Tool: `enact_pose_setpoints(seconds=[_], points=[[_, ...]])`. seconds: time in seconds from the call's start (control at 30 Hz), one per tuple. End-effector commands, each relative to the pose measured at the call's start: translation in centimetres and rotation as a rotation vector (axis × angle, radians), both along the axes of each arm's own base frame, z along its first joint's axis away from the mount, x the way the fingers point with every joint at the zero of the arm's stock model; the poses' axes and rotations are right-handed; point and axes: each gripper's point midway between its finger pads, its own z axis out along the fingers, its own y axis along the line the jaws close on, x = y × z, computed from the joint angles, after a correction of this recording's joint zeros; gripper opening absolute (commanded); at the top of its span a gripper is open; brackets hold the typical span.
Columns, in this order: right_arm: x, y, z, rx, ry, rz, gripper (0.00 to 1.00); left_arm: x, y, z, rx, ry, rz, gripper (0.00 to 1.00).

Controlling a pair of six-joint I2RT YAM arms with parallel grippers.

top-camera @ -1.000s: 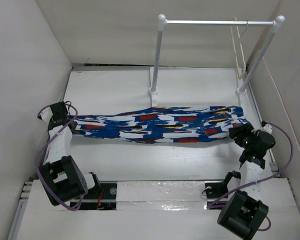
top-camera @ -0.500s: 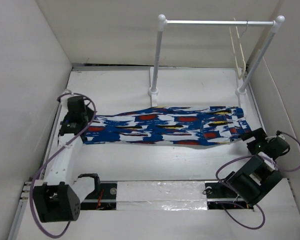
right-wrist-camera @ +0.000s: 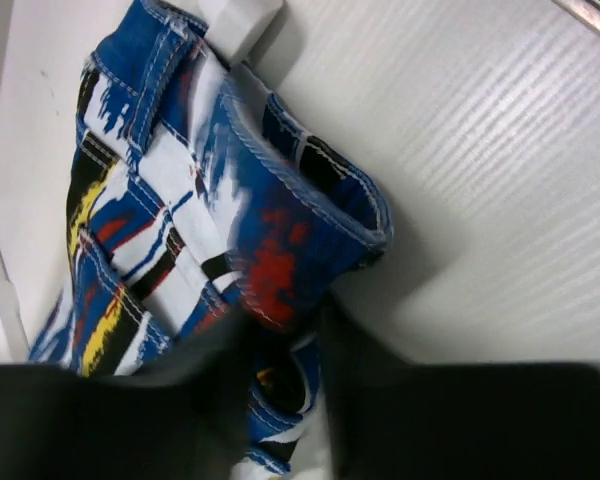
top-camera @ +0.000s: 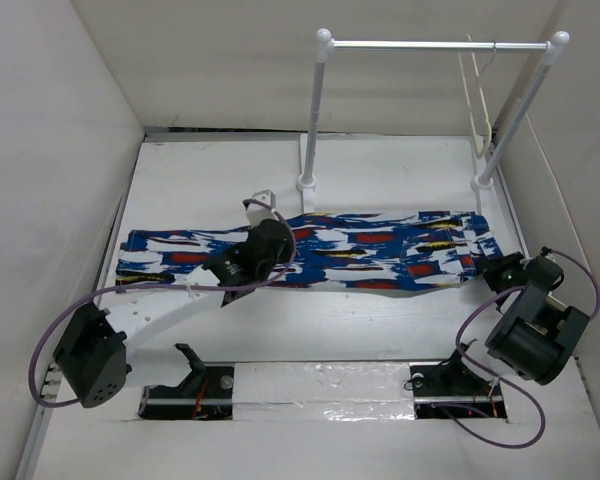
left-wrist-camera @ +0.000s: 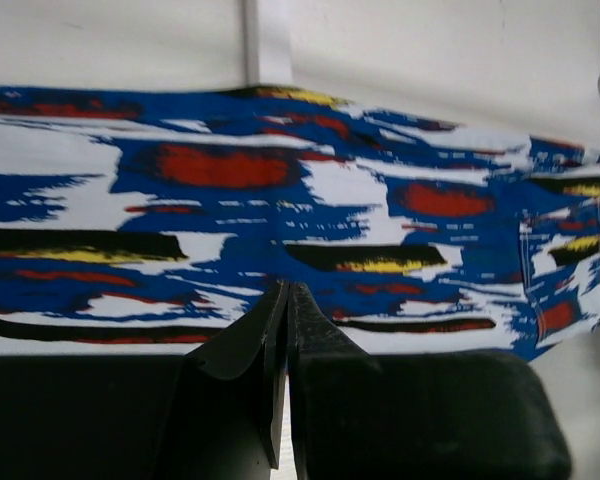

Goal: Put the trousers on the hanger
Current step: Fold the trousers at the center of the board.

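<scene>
The trousers lie flat across the table, legs to the left and waist to the right. My left gripper hovers over their middle. In the left wrist view it is shut and empty, tips above the near hem of the printed cloth. My right gripper is at the waist end. The right wrist view shows the waistband bunched between its fingers, so my right gripper is closing on the cloth. The cream hanger hangs at the right end of the rail.
The white two-post rail stands at the back, its bases just behind the trousers. White walls close in on the left, the right and the back. The right arm sits close against the right wall.
My left arm has swung from the leg ends to above the trousers' middle, jaws now shut and empty. My right gripper is closing on the waistband. The leg ends lie further left.
</scene>
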Motion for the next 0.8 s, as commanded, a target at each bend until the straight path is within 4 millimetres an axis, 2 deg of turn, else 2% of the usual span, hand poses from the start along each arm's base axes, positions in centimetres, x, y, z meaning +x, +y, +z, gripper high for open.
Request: enact_pose_setpoints(seconds=[0.0,0.07,0.1,0.2,0.23,0.27,0.3,0.33,0.37,0.4,0.47,0.5,0.57,0.6,0.63,0.67,0.77], points=[[1.7,-1.4,2.3,-0.055,-0.064,-0.039,0.19,0.2,-0.9,-0.3,0.023,-0.06,0.055,0.0],[1.9,-0.3,3.4,-0.065,-0.111,0.012,0.0,-0.1,-1.4,-1.4,0.05,-0.048,0.051,0.0],[2.0,0.3,4.1,-0.075,-0.134,0.037,0.0,-0.1,-1.3,-1.9,0.056,-0.041,0.058,0.0],[2.4,3.1,8.6,-0.179,-0.235,0.172,0.0,-0.3,-1.0,-3.5,0.074,-0.026,0.06,0.0],[1.9,4.6,8.6,-0.207,-0.206,0.234,0.0,-0.4,-1.0,-3.8,0.076,-0.024,0.059,0.0],[2.1,7.4,11.4,-0.287,-0.267,0.309,0.0,-0.4,-0.9,-4.0,0.075,-0.026,0.063,0.0],[1.9,9.2,12.6,-0.322,-0.293,0.357,0.0,-0.6,-0.5,-4.7,0.084,-0.018,0.065,0.0],[1.4,11.1,12.9,-0.334,-0.3,0.403,0.0,-0.8,-0.4,-5.0,0.076,-0.012,0.071,0.0],[0.7,14.4,15.2,-0.378,-0.38,0.473,0.0,-0.9,-0.4,-5.3,0.065,-0.009,0.072,0.0],[0.2,15.8,15.9,-0.384,-0.406,0.506,0.0,-1.4,0.1,-6.3,0.072,0.003,0.072,0.0],[-0.5,17.8,17.5,-0.392,-0.439,0.539,0.0,-2.0,0.0,-6.6,0.044,0.008,0.064,0.0],[-1.2,19.9,18.5,-0.39,-0.472,0.6,0.0,-2.4,0.4,-7.6,0.054,0.024,0.061,0.0],[-1.5,21.4,21.1,-0.398,-0.51,0.634,0.0,-3.0,0.3,-8.1,0.03,0.034,0.059,0.0],[-1.6,22.2,22.2,-0.4,-0.533,0.656,0.0,-3.8,0.5,-9.0,0.039,0.046,0.048,0.0],[-2.0,23.6,22.4,-0.388,-0.523,0.705,0.0,-4.0,0.6,-9.4,0.038,0.054,0.051,0.0],[-1.9,23.9,24.9,-0.399,-0.567,0.7,0.0,-4.5,0.2,-9.7,0.025,0.059,0.037,0.0],[-2.0,25.5,27.4,-0.39,-0.61,0.734,0.0,-5.8,-0.7,-10.8,0.024,0.08,0.01,0.0]])
